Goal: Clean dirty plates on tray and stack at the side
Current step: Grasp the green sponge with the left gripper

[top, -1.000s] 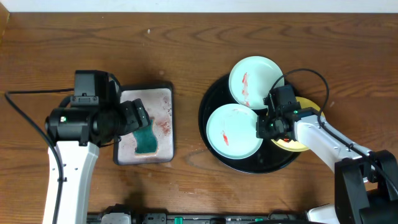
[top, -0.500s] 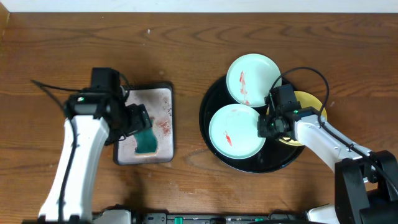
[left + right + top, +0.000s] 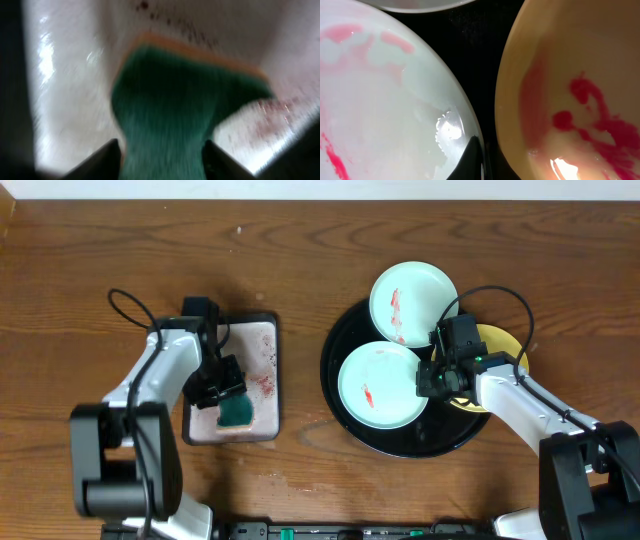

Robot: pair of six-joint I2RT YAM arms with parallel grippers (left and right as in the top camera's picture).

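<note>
- Left jaws: pinching the sponge (image 3: 237,413), green with an orange backing, over the white tray (image 3: 262,340) at the left of the surface (image 3: 300,260). The left wrist view shows the sponge between both fingers (image 3: 107,156).
- Right jaws: at the right rim of the near mint plate (image 3: 375,385), in the gap between it and the yellow plate (image 3: 500,345). Only one dark tip shows in the right wrist view; they are shut, possibly pinching the rim.
- All three plates are on the black tray (image 3: 329,368), right of centre. The far mint plate (image 3: 415,300) hangs over the far rim and touches the near one. None is stacked at the side yet.
- Red sauce shows on all three; none looks clean.
- Likely step: steady the near plate, then bring the sponge over to wipe it.
- To do it well:
  - Get a firm hold on the rim before any wiping; the glazed plate will probably slide on the tray.
  - Bring the sponge in from the left, flat on the plate, and sweep along the red streak (image 3: 368,395).
  - Keep the stroke short of the far plate so it isn't pushed off the rim.
  - Watch for drips crossing the surface.
- Writing or brands: none readable in any view; the left wrist view is blurred.
</note>
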